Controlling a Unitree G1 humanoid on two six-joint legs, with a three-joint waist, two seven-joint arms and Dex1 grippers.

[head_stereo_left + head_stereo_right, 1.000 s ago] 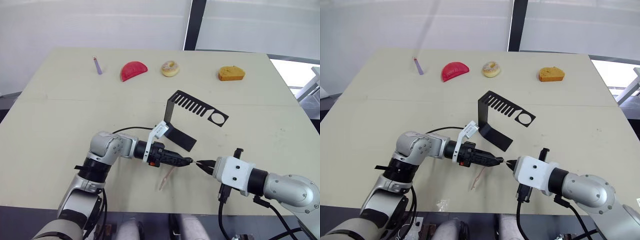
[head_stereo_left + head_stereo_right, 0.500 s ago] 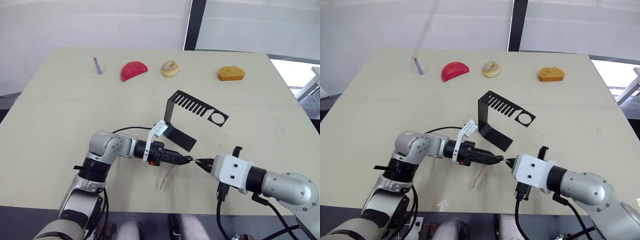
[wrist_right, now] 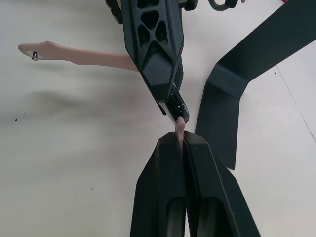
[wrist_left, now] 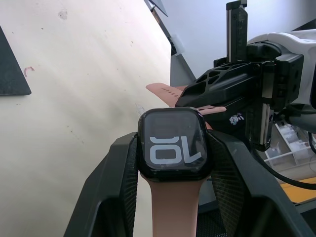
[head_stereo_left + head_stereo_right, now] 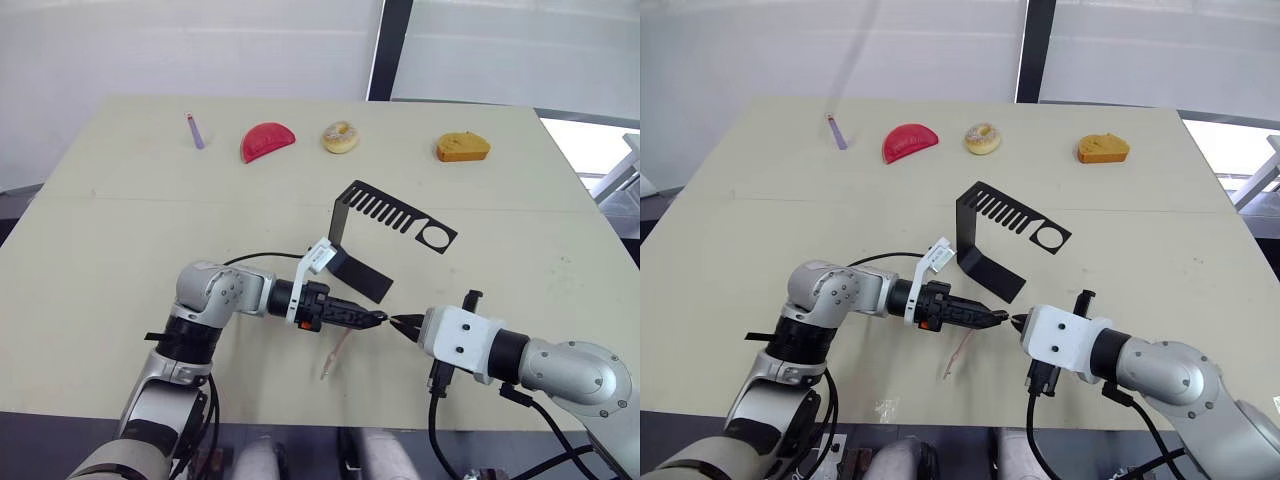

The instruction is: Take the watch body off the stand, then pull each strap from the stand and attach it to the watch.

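**Second strap meeting the watch case in mid-air**

The small black rounded-square smartwatch case (image 4: 174, 144) with light digits on its dark screen is off the black bent sheet-metal stand (image 5: 385, 228) and is clamped between the two black fingers of the left tool (image 5: 372, 319), which grip it by its opposite side edges just above the pale beige counter (image 5: 110, 250). One thin pale pink flexible strap (image 5: 334, 354) already hangs from the case, drooping toward the counter below the left tool. The second pale pink strap (image 4: 173, 92) is pinched near its end in the right tool (image 5: 398, 323), whose fingers are pressed nearly together with only the band's thickness between them; in the right wrist view the strap end (image 3: 180, 126) pokes out right against the edge of the case.

The case looks light, hard and smooth, so it could slip or twist if pushed off-axis; holding it by the flat sides, as the left tool does, seems the sound choice and keeps the strap slots free. The straps are soft and limp, and will buckle if pushed from far back, so the grip belongs close to the connector end. The insertion probably needs a straight, gentle slide along the slot.

The stand sits empty just beyond both tools.
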